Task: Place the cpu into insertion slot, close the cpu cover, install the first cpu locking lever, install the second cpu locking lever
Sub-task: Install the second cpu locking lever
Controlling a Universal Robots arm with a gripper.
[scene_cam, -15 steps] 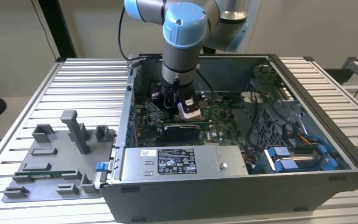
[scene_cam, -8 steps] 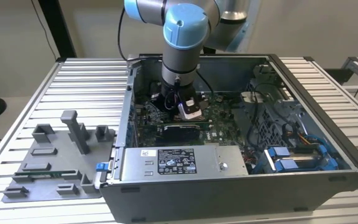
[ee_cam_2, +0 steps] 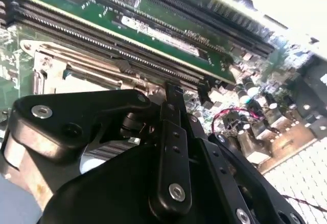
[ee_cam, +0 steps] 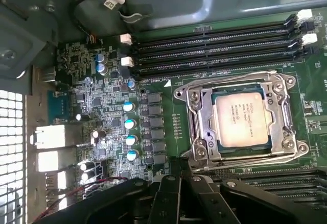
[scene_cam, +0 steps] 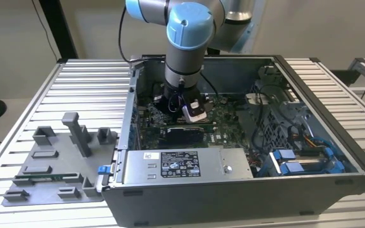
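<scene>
While the arm (scene_cam: 186, 52) is lowered into the open computer case (scene_cam: 309, 118), the scene is laid out as follows.

Cpu: the cpu (ee_cam: 241, 118) is seen in the first wrist view lying flat in the insertion slot (ee_cam: 204, 134), its silvery-tan top facing up.

Cpu cover: the cpu cover (ee_cam: 196, 106) is seen lying down around the chip as a silvery frame, the chip showing through its cut-out middle.

Locking levers: thin wire levers (ee_cam: 240, 76) are seen running along the edges of the frame; whether they are latched cannot be told.

Pincer: the pincer (ee_cam: 176, 175) is seen in the first wrist view just beside the socket, over the green circuit board (ee_cam: 102, 96). Its black fingers (ee_cam_2: 171, 132) are drawn narrow, nearly together, with nothing seen held between them.

Memory slots: long black slots (ee_cam: 214, 45) are seen running beside the socket, on the side away from the pincer.

Surroundings: the case is set on a slatted metal counter (scene_cam: 87, 80); a grey fixture tray (scene_cam: 55, 166) is seen on the exterior view's left of the case.
</scene>
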